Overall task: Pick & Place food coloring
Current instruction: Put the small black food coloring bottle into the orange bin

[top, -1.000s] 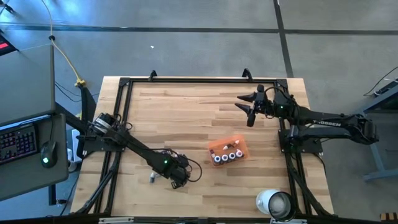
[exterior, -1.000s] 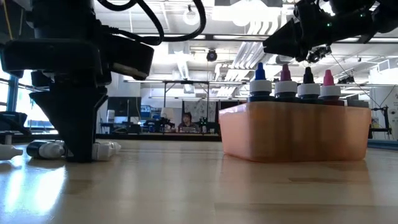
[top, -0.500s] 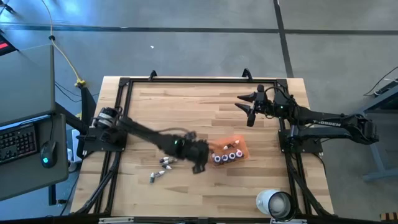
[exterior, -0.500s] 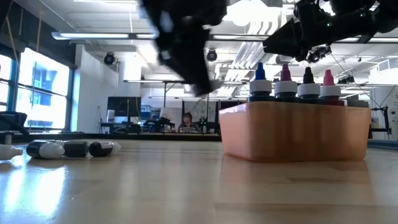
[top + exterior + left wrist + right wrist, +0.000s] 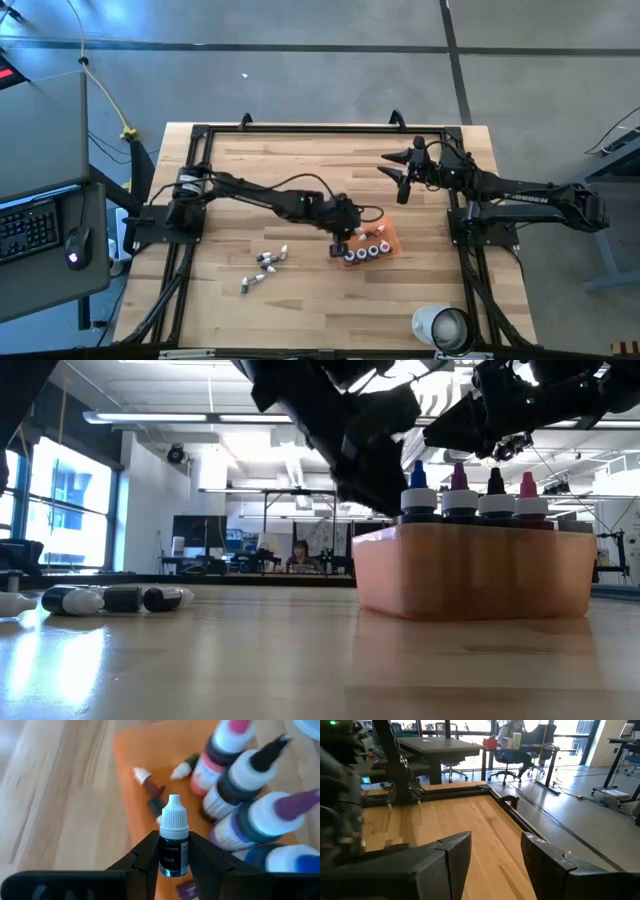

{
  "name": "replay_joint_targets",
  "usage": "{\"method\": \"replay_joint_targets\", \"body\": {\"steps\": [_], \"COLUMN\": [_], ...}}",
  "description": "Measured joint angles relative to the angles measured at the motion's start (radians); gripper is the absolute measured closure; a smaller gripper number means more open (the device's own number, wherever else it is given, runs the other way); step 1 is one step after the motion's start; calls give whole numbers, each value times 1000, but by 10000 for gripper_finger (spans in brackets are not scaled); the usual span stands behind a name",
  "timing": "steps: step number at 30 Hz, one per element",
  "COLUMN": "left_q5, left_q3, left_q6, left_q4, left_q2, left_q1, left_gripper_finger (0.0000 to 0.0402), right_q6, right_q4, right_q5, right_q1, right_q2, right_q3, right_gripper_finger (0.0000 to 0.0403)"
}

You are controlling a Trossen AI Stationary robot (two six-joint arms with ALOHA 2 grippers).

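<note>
1. Left wrist view shows the left gripper (image 5: 174,857) with its fingers pinching a small dark-bodied bottle (image 5: 173,845) with a white cap, held upright over the near edge of the orange tray (image 5: 135,785).
2. High view places this gripper (image 5: 343,232) at the tray's (image 5: 388,232) left end, mid-counter (image 5: 300,170); the step in hand looks like delivery, the bottle carried but not yet set down.
3. Four capped bottles (image 5: 240,785) stand in a row inside the tray, and a few more tiny bottles (image 5: 150,782) lie flat on its floor.
4. Several loose bottles (image 5: 263,265) lie on the counter, well apart from the tray, on the left arm's side.
5. Next move probably calls for lowering the bottle into the free floor beside the standing row, then parting the fingers without knocking the neighbours.
6. Right gripper (image 5: 402,175) waits near the counter's far right, fingers (image 5: 450,855) spread and holding nothing.
</note>
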Motion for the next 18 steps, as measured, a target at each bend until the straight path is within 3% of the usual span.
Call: {"method": "replay_joint_targets", "body": {"steps": [18], "left_q5": [60], "left_q3": [3], "left_q6": [32], "left_q4": [23], "left_q2": [78], "left_q1": [-10], "left_gripper_finger": [310], "right_q6": [-1], "right_q4": [-4], "right_q5": [0], "right_q1": [0], "right_q2": [0], "right_q3": [0], "right_gripper_finger": [236]}}
